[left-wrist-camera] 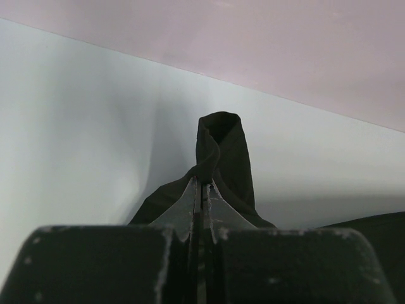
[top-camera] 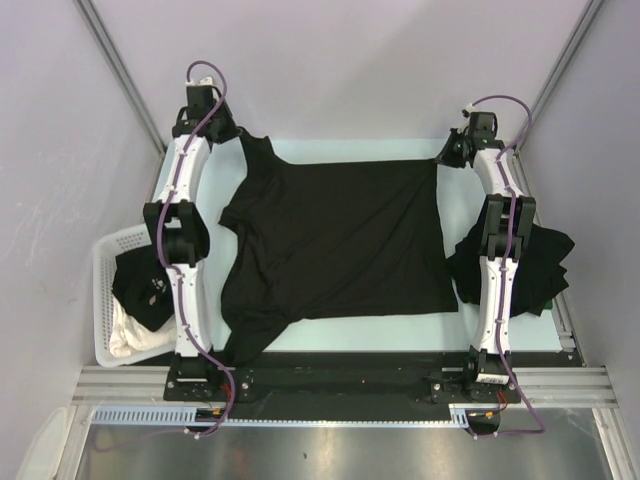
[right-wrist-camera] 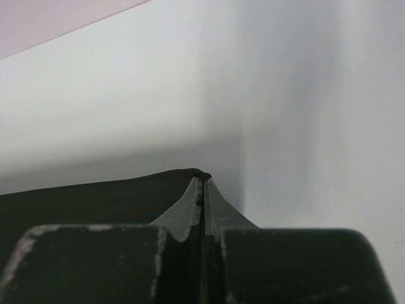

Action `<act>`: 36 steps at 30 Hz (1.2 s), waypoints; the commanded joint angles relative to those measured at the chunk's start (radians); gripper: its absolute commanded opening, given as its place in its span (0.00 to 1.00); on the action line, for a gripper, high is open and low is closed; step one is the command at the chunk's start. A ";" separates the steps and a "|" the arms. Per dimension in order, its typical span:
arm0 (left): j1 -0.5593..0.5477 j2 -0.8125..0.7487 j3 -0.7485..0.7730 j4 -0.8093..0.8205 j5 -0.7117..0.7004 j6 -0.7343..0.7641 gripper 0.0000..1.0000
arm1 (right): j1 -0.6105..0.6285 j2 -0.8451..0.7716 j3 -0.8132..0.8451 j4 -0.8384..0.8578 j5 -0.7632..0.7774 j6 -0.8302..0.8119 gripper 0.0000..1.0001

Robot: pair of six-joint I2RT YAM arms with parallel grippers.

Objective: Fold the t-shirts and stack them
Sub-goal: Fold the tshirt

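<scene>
A black t-shirt (top-camera: 340, 240) lies spread over the middle of the table, its sleeves toward the left. My left gripper (top-camera: 241, 139) is shut on the shirt's far left corner. In the left wrist view a loop of black fabric (left-wrist-camera: 221, 145) stands up beyond the pinched jaws of that gripper (left-wrist-camera: 202, 182). At the shirt's far right corner my right gripper (top-camera: 441, 160) is shut on the cloth. The right wrist view shows that gripper (right-wrist-camera: 202, 180) holding the edge of the t-shirt (right-wrist-camera: 95, 196), which runs off to the left. More black t-shirts (top-camera: 545, 265) lie heaped at the right edge, partly under the right arm.
A white lattice basket (top-camera: 105, 300) stands at the left, beside the left arm. It holds a black t-shirt with white print (top-camera: 138, 285) and a white cloth (top-camera: 125, 338). Grey walls close in the back and both sides of the table (top-camera: 340, 150).
</scene>
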 commanded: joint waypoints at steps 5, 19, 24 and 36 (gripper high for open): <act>0.030 -0.006 0.044 0.075 0.036 0.004 0.00 | -0.020 0.004 0.063 0.047 0.028 -0.004 0.00; 0.011 -0.120 -0.034 0.035 0.061 0.047 0.00 | -0.024 -0.136 -0.040 0.086 -0.024 0.018 0.00; 0.009 -0.228 -0.109 -0.028 0.055 0.068 0.00 | -0.024 -0.222 -0.127 0.078 -0.036 0.015 0.00; 0.004 -0.461 -0.410 -0.135 0.047 0.099 0.00 | -0.029 -0.297 -0.219 -0.054 -0.065 0.034 0.00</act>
